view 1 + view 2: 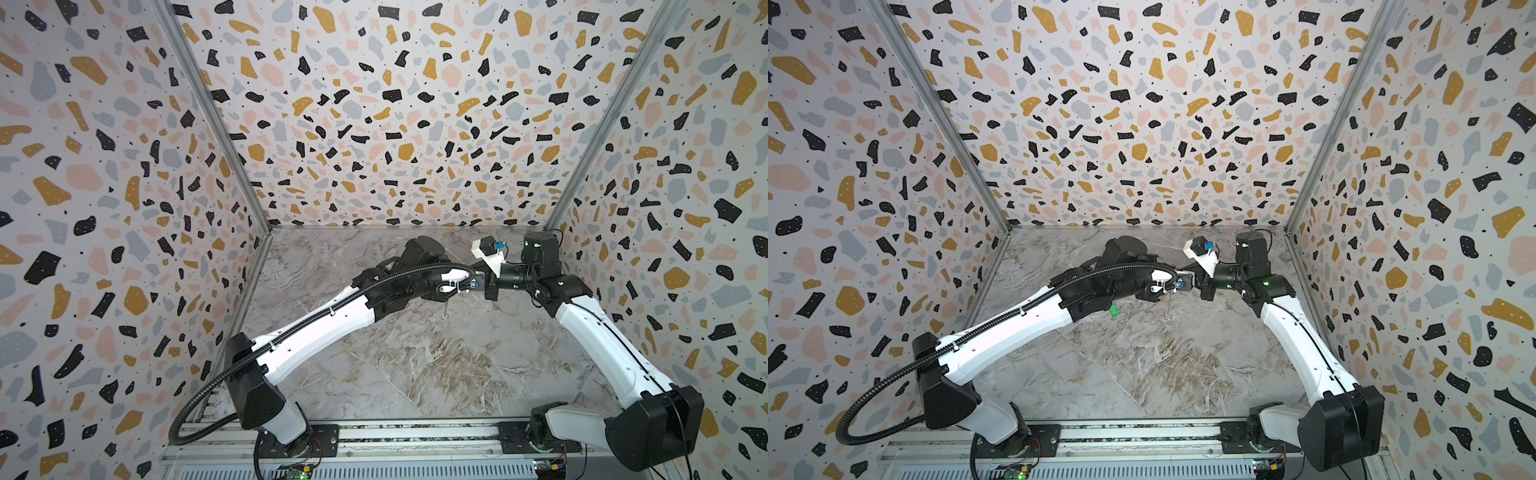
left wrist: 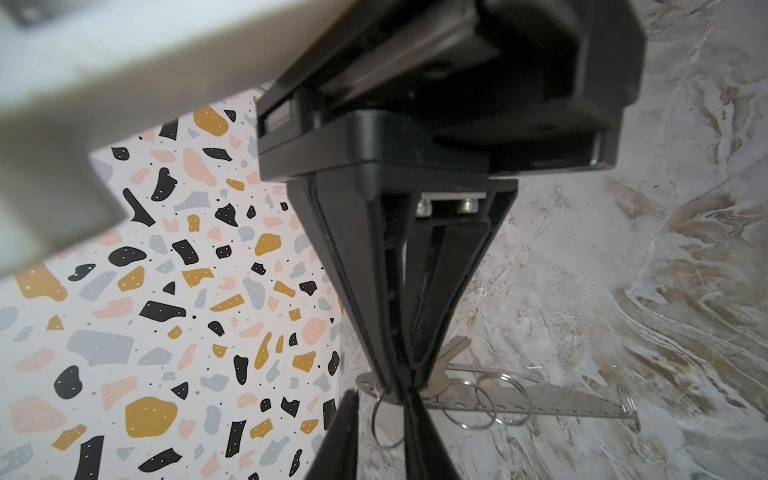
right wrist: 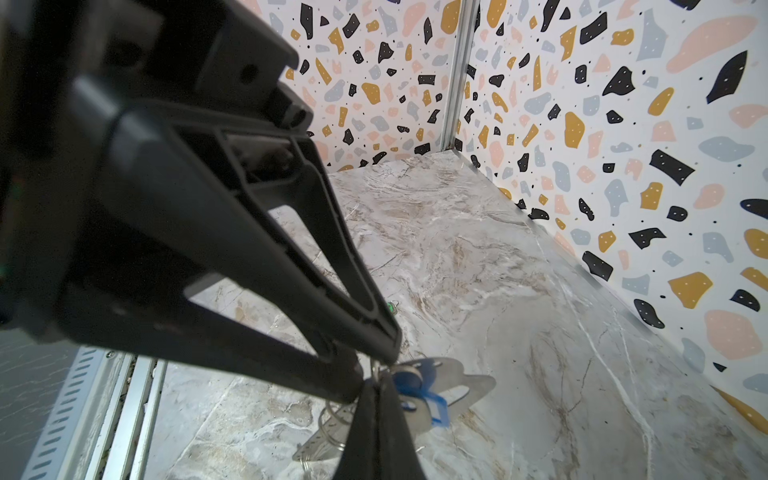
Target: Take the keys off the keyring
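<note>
Left wrist view looks along the keyring (image 2: 561, 401), a perforated metal strip threaded with wire rings (image 2: 505, 399), and catches the right hand (image 2: 401, 386) clamped shut on the strip's rounded end. I judge that this grip is meant to hold the keyring clear of the worktop (image 2: 665, 249), so the rings dangle free for the other hand. The left hand (image 2: 381, 392) straddles that same end, its fingers (image 2: 347, 428) a little apart with one ring between them; whether they pinch anything I cannot tell. A toothed metal blade (image 2: 451, 357) pokes out behind the right hand, but any colour tag on it is hidden. Right wrist view supplies it: the blue key (image 3: 409, 379) hangs at the gripped end of the keyring, just beside the right hand's tips. In both top views the keyring (image 1: 445, 309) (image 1: 1168, 306) is only a thin sliver hanging below the meeting hands. The green key (image 1: 1112, 311) shows in a top view, loose on the worktop well apart from the keyring; blue looks the one yet to come off.
</note>
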Action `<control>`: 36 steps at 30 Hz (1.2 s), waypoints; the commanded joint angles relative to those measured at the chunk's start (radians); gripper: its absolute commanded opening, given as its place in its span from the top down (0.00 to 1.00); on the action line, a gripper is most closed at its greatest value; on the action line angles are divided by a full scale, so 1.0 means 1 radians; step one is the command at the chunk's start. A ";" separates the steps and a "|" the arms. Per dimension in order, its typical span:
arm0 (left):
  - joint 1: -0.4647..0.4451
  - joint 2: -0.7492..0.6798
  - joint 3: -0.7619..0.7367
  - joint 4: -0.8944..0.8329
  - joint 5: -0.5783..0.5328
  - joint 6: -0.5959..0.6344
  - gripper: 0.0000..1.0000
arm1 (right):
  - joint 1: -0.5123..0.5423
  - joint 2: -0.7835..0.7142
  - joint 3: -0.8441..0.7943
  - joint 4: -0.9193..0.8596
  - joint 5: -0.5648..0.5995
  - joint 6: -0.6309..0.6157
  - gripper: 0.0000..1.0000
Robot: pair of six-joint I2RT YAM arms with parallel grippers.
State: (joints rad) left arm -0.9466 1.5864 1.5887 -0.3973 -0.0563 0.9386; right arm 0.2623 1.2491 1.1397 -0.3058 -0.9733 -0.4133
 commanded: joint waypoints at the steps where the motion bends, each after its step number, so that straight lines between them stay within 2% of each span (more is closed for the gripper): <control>1: -0.008 0.012 0.034 0.000 -0.044 0.003 0.76 | 0.006 -0.036 0.031 -0.009 -0.011 -0.017 1.00; 15: -0.009 0.039 0.070 -0.038 -0.092 -0.007 0.79 | 0.007 -0.053 0.017 -0.024 -0.002 -0.098 1.00; 22: -0.008 0.010 0.048 -0.028 -0.100 -0.012 0.68 | 0.008 -0.052 0.018 -0.033 0.007 -0.116 1.00; 29: -0.005 -0.006 0.027 -0.003 -0.089 -0.022 0.76 | 0.006 -0.046 0.016 -0.036 0.005 -0.123 1.00; 36: -0.005 0.010 0.034 -0.007 -0.097 -0.019 0.78 | 0.007 -0.059 0.013 -0.033 -0.004 -0.125 1.00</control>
State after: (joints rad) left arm -0.9565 1.6070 1.6199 -0.4412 -0.1394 0.9272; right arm 0.2623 1.2346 1.1397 -0.3374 -0.9489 -0.5297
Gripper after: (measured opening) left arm 0.226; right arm 0.045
